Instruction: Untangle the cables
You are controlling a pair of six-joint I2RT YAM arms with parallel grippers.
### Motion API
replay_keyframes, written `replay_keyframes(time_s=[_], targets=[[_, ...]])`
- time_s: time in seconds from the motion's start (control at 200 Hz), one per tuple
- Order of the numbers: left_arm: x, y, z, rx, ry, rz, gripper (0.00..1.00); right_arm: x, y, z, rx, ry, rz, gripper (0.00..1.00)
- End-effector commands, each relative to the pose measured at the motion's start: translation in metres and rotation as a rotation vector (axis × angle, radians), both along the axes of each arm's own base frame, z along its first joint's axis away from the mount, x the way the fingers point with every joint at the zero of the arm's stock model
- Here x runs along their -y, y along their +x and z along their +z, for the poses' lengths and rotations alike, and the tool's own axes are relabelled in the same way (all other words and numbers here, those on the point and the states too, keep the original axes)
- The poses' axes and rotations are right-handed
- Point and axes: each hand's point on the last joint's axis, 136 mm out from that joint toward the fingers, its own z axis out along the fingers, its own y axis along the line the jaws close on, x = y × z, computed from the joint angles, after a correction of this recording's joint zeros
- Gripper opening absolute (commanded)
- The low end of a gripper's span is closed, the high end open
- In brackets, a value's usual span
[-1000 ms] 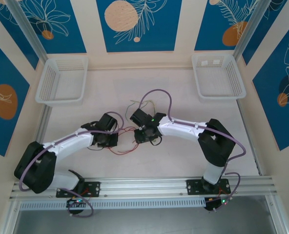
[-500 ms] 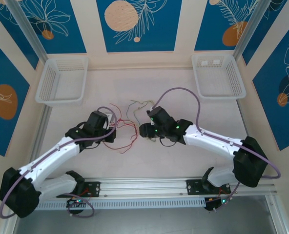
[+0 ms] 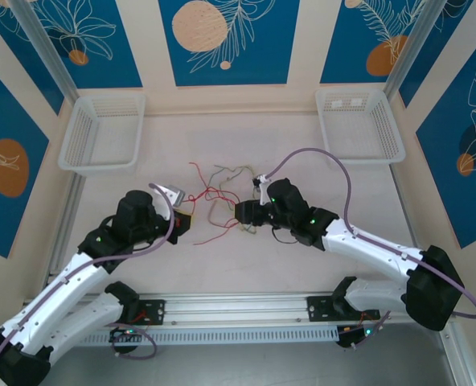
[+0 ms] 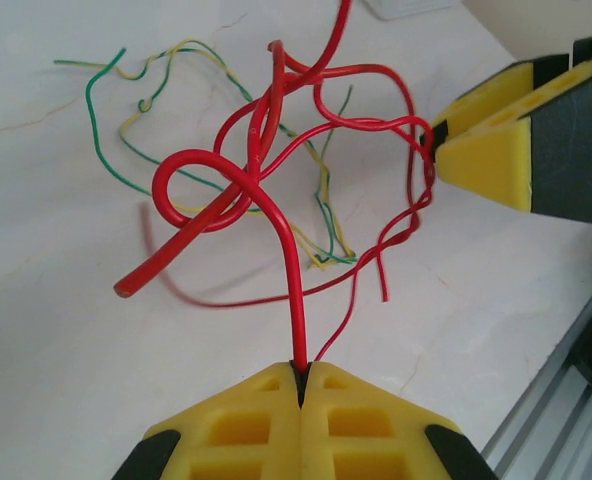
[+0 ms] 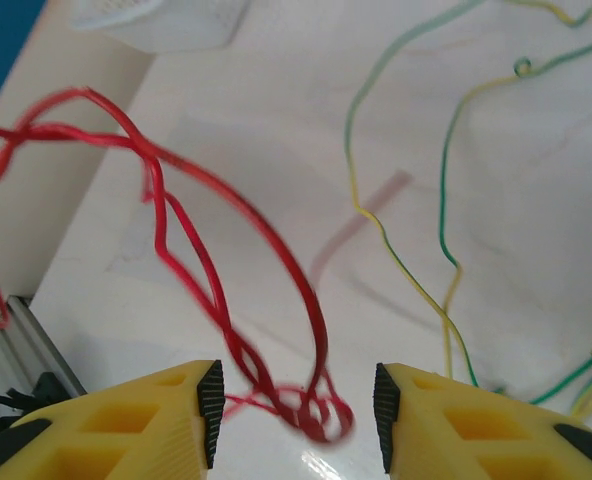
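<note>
Left hand (image 4: 301, 368) clenched on red cable (image 4: 295, 300), right hand (image 5: 296, 400) released by green-yellow cables (image 5: 349, 150), left basket (image 3: 98, 167), right basket (image 3: 365, 158) far off

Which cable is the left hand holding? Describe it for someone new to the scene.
Look at the middle of the white table, between the two arms. The red cable loops there, pinched in the shut left hand. Its neighbours are green and pale yellow wires.
</note>
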Motion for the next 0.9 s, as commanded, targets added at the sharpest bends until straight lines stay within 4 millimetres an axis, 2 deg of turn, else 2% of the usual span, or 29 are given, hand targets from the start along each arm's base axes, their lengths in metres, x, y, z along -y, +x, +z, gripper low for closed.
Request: replay_keyframes(time_s=[0.0, 0.11, 0.16, 0.22, 0.285, 0.325, 0.405, 0.645, 0.895], targets=[[0.011, -0.010, 0.019, 0.059, -0.048, -0.093, 0.00, -0.002, -0.004, 0.022, 0.098, 0.051, 0.048, 0.46], [0.015, -0.013, 0.030, 0.086, -0.067, -0.127, 0.00, 0.005, -0.010, 0.041, 0.166, 0.101, 0.059, 0.47], [0.017, -0.013, 0.034, 0.098, -0.078, -0.136, 0.00, 0.010, -0.013, 0.053, 0.196, 0.137, 0.066, 0.56], [0.021, -0.016, 0.041, 0.117, -0.100, -0.172, 0.00, 0.017, -0.015, 0.064, 0.212, 0.168, 0.075, 0.58], [0.023, -0.016, 0.046, 0.135, -0.113, -0.179, 0.00, 0.027, -0.014, 0.071, 0.214, 0.172, 0.066, 0.59], [0.023, -0.015, 0.048, 0.143, -0.116, -0.179, 0.00, 0.034, -0.013, 0.074, 0.209, 0.167, 0.055, 0.64], [0.026, -0.016, 0.054, 0.159, -0.135, -0.197, 0.00, 0.037, -0.018, 0.080, 0.200, 0.165, 0.102, 0.65], [0.035, -0.024, 0.064, 0.165, -0.192, -0.261, 0.00, 0.004, -0.048, 0.098, 0.326, 0.106, 0.317, 0.63], [0.038, -0.029, 0.065, 0.151, -0.211, -0.289, 0.00, -0.031, -0.037, 0.127, 0.490, 0.100, 0.329, 0.65]])
